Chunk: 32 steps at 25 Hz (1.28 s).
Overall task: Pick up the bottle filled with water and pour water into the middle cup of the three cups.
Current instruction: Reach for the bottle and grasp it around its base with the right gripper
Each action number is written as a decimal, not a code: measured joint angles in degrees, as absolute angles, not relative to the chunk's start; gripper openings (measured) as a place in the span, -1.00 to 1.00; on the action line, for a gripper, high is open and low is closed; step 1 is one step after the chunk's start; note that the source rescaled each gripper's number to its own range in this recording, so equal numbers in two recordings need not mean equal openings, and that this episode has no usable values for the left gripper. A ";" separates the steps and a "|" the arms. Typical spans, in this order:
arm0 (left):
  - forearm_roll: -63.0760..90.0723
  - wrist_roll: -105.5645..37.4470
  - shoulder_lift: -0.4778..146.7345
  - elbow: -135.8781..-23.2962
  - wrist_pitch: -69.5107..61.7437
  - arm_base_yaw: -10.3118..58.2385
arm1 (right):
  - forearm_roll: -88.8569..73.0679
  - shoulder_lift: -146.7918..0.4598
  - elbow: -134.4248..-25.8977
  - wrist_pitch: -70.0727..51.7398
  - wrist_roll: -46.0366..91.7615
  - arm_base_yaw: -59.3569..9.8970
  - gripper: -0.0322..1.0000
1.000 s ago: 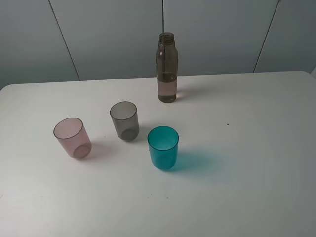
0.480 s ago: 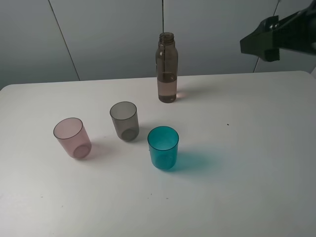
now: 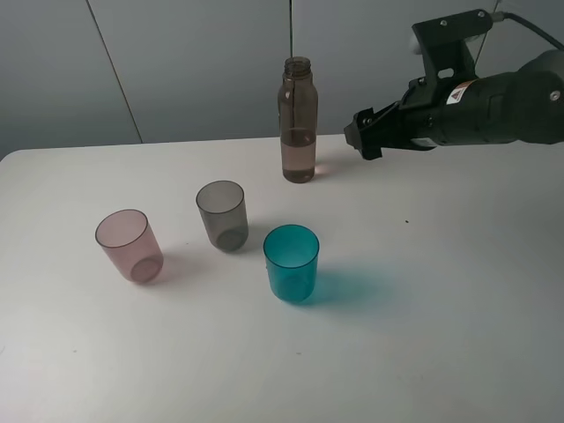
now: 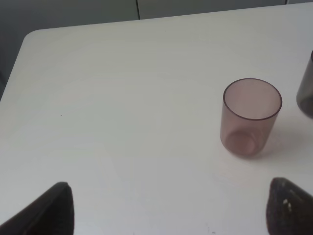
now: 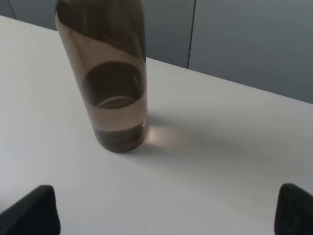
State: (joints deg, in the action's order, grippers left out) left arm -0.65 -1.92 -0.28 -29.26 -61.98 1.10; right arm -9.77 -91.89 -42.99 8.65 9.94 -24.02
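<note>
Both fingers of my right gripper [image 3: 365, 141] are standing wide apart, gripping nothing. It is hovering in the upper right of the high view, near the bottle [image 3: 298, 123] but not touching it. The bottle is standing upright at upper centre on the white table [image 3: 458, 291], water filling its lower part. My left gripper [image 4: 171, 210] is likewise gaping empty, hanging over the table near the pink cup [image 4: 251, 116]. The middle cup [image 3: 221, 214] is sitting left of centre, between the pink cup and the teal cup [image 3: 292, 263].

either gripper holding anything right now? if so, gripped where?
Nothing is held. The right gripper is open beside the bottle, not touching it. The left gripper is open too, apart from the pink cup.
</note>
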 joint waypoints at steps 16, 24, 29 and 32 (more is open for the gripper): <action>-0.65 -1.66 -0.28 -29.26 -61.98 1.10 | 9.95 -112.26 -44.82 40.22 -7.17 -24.50 0.70; -0.65 -1.66 -0.28 -29.26 -61.98 1.10 | 12.33 -118.66 -52.46 39.77 -10.98 -24.50 0.70; -0.65 -1.66 -0.28 -29.26 -61.98 1.10 | 13.07 -121.89 -55.38 40.00 -11.46 -24.50 0.70; -0.65 -1.66 -0.28 -29.26 -61.98 1.10 | 14.01 -123.96 -56.88 40.00 -11.54 -24.50 0.70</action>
State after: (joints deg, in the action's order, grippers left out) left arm -0.65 -1.66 -0.28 -29.26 -61.98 1.10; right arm 14.01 -123.96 -56.88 40.00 -11.54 -24.50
